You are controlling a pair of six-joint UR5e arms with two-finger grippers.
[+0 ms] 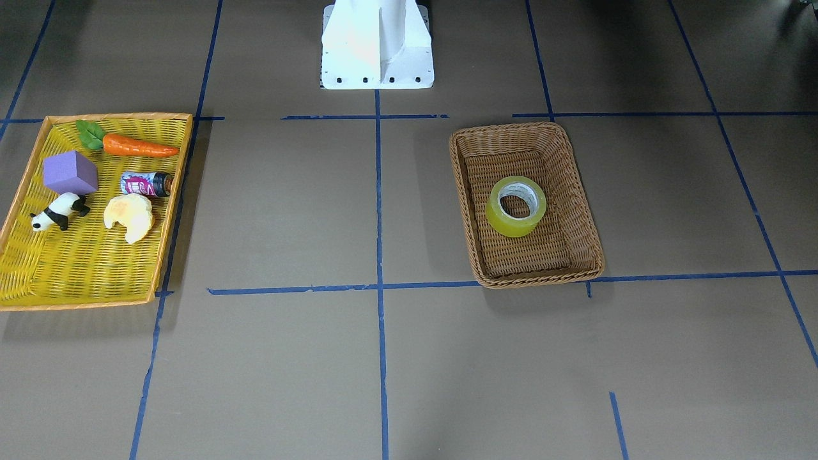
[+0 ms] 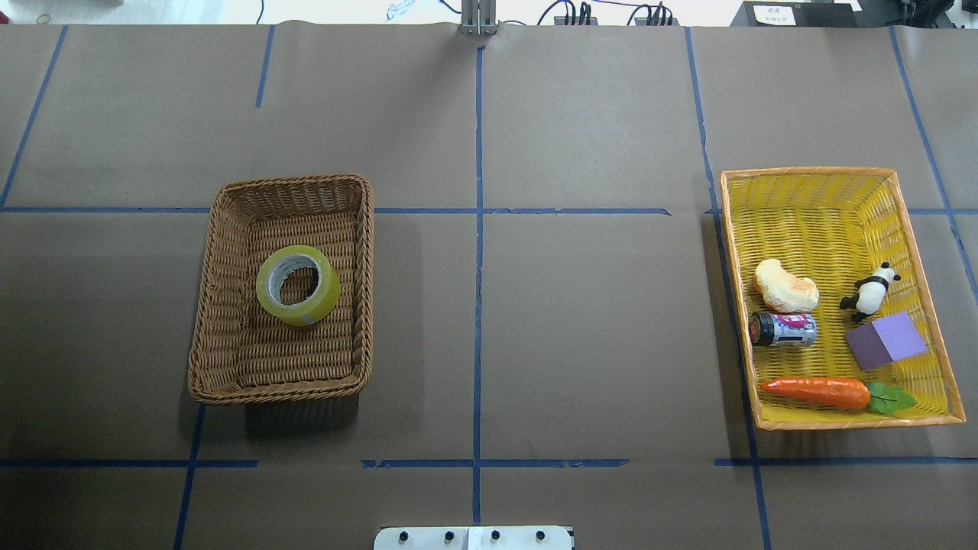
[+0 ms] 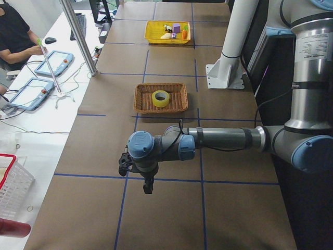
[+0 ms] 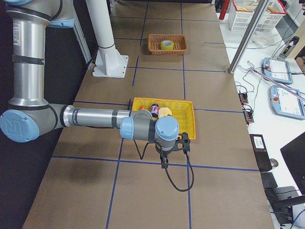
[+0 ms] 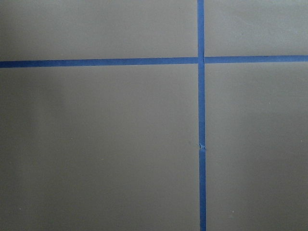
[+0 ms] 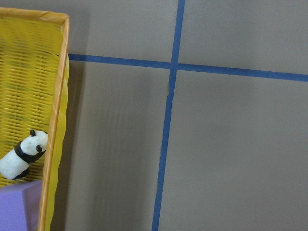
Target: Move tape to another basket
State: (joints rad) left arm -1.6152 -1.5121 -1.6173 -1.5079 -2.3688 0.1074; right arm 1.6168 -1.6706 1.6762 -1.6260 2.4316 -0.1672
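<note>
The yellow-green tape (image 2: 325, 294) lies flat inside the brown wicker basket (image 2: 206, 305) on the robot's left half of the table. It also shows in the front view (image 1: 505, 220) within the basket (image 1: 461, 185), and in both side views (image 3: 161, 102) (image 4: 167, 45). My left gripper (image 3: 148, 185) hangs over bare table well short of the basket, seen only in the exterior left view. My right gripper (image 4: 164, 163) hangs just beside the yellow tray, seen only in the exterior right view. Both are open.
A shallow yellow tray (image 2: 810, 198) on the robot's right holds a carrot (image 2: 814, 391), purple block (image 2: 886, 341), panda (image 2: 871, 290), small can (image 2: 783, 329) and bread piece (image 2: 785, 286). The robot's white base (image 1: 377, 45) stands mid-table. Blue tape lines cross the brown surface.
</note>
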